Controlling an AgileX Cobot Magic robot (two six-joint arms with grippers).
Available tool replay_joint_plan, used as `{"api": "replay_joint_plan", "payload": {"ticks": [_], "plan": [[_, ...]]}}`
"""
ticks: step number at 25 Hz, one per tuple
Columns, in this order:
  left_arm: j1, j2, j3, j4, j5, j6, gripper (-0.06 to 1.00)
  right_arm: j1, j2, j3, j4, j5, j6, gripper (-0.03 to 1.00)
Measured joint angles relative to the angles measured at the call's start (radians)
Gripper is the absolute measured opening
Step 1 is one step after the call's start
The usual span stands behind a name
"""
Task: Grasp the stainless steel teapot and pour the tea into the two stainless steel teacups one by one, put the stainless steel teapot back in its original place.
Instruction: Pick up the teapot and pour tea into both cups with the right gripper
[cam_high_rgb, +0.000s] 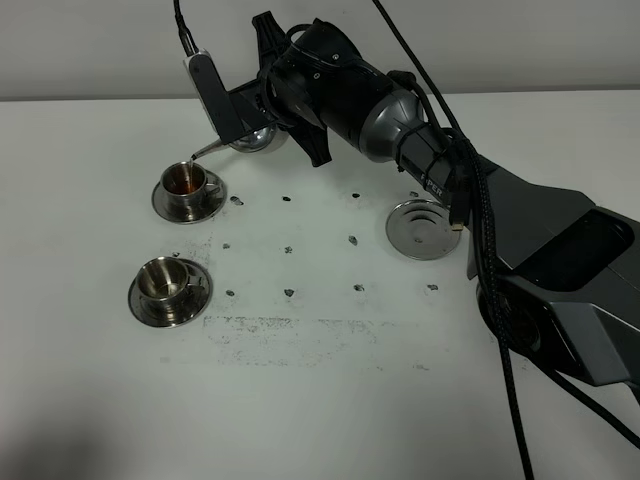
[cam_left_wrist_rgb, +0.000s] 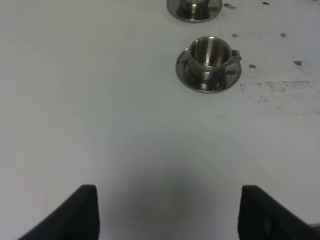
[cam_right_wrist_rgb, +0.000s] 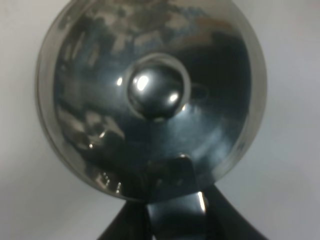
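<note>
Teapot (cam_high_rgb: 252, 137) spout over far teacup (cam_high_rgb: 186, 183); right tool (cam_right_wrist_rgb: 175, 205) clamped on handle; left tool (cam_left_wrist_rgb: 167, 212) apart; disc (cam_high_rgb: 423, 228) aside.

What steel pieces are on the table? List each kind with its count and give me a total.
Teapot: 1
Teacups: 2
Saucers: 2
Flat ringed disc: 1
Total: 6
</note>
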Motion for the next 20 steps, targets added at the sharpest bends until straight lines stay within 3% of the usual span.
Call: {"api": "replay_joint_plan", "payload": {"ticks": [20], "plan": [[0.000,0.000,0.000,0.000,0.000,0.000,0.58,0.000,0.000,0.000,-0.019,-0.002,-0.031,0.20]]}}
